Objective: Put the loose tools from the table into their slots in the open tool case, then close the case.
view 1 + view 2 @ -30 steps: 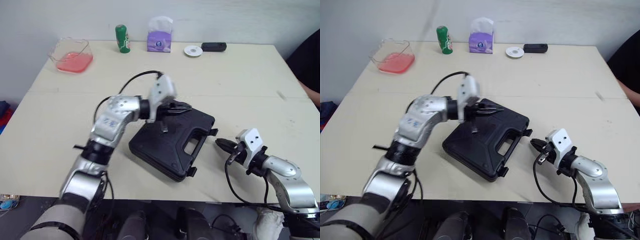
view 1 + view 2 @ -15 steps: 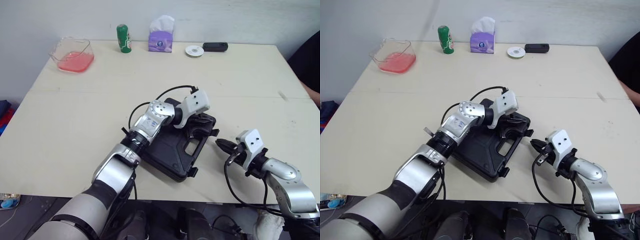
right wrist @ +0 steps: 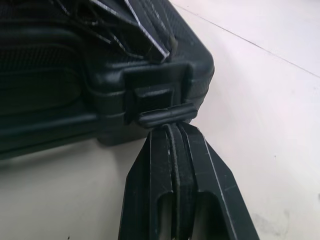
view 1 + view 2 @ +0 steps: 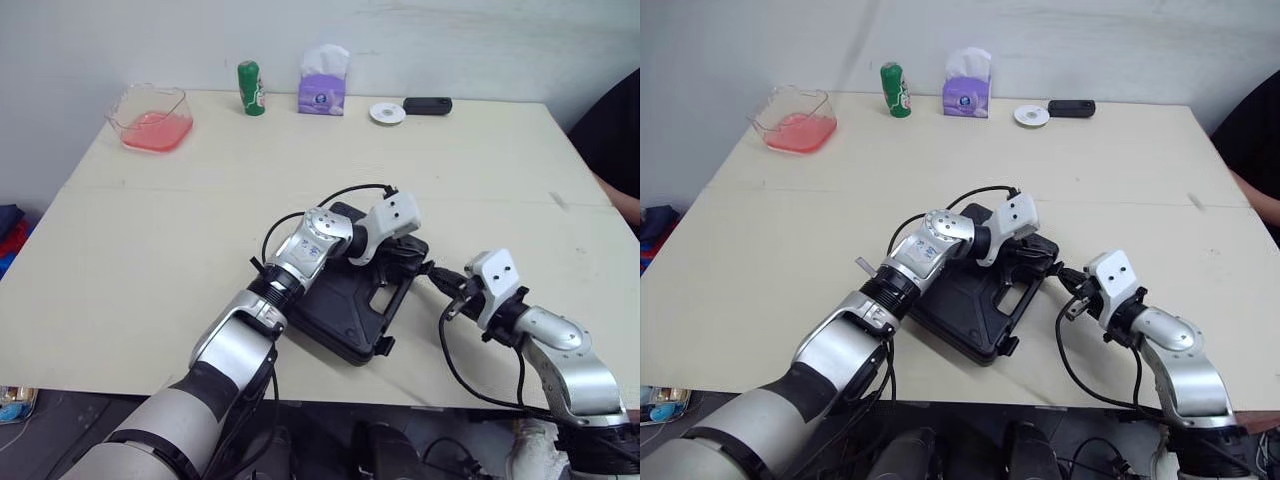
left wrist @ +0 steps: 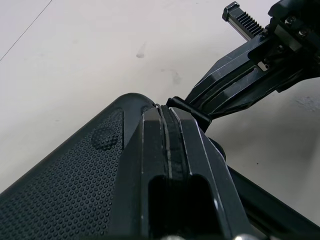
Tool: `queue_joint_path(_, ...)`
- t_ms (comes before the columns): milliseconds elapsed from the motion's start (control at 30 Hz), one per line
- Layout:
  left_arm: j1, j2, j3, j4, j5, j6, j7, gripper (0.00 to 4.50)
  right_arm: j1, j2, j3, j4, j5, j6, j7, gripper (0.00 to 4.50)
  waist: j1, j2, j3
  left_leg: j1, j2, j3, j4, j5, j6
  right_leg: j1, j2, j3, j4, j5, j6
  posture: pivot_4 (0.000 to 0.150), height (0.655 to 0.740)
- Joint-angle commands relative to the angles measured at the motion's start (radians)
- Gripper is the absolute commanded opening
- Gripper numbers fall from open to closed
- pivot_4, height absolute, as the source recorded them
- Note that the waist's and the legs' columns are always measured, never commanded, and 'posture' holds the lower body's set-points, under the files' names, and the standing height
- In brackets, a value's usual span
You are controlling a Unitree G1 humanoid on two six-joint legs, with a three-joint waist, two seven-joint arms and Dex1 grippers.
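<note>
The black tool case lies closed on the middle of the table, handle side toward my right. My left gripper is shut and presses its tips down on the lid near the far right corner; in the left wrist view my left gripper lies flat on the dotted lid. My right gripper is shut too, and its tip touches the corner latch from the side. In the right wrist view my right gripper sits just under that latch tab. No loose tools lie on the table.
Along the far edge stand a clear container with red content, a green can, a purple tissue box, a white disc and a small black device. A person's dark sleeve is at the right edge.
My left gripper moved from above the lid's far side to its right corner and stayed there. My right gripper advanced left until it met the case's latch.
</note>
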Motion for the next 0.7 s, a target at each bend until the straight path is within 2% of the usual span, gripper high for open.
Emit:
queue_joint_path(33, 0.067, 0.031, -0.048, 0.070, 0.081, 0.086, 0.024, 0.04, -0.031, 0.011, 0.006, -0.001, 0.000, -0.016, -0.002, 0.00, -0.001, 0.000, 0.000, 0.000, 0.000, 0.000, 0.000, 0.000, 0.000, 0.000, 0.000, 0.000, 0.000, 0.000, 0.000, 0.150, 0.7400)
queue_joint_path(267, 0.065, 0.073, -0.047, 0.029, 0.081, 0.125, 0.031, 0.04, -0.069, 0.026, 0.024, 0.021, 0.000, -0.012, 0.012, 0.00, -0.013, 0.000, 0.000, 0.000, 0.001, 0.000, 0.000, 0.000, 0.000, 0.000, 0.001, 0.000, 0.004, 0.000, 0.000, 0.150, 0.7400)
queue_joint_path(400, 0.082, 0.111, -0.080, -0.059, 0.081, 0.182, -0.029, 0.04, -0.089, 0.027, 0.026, 0.015, 0.002, -0.012, 0.017, 0.00, -0.025, 0.000, 0.000, 0.000, 0.001, 0.000, 0.000, 0.000, 0.000, 0.000, 0.001, 0.000, 0.004, 0.000, 0.000, 0.150, 0.7400)
queue_joint_path(700, 0.112, 0.110, -0.098, -0.062, 0.096, 0.197, -0.018, 0.04, -0.127, 0.038, 0.042, 0.001, 0.043, 0.046, 0.061, 0.00, -0.027, 0.001, -0.001, 0.000, 0.002, 0.001, -0.001, 0.000, -0.001, 0.000, 0.001, 0.000, 0.004, 0.000, -0.001, 0.150, 0.7400)
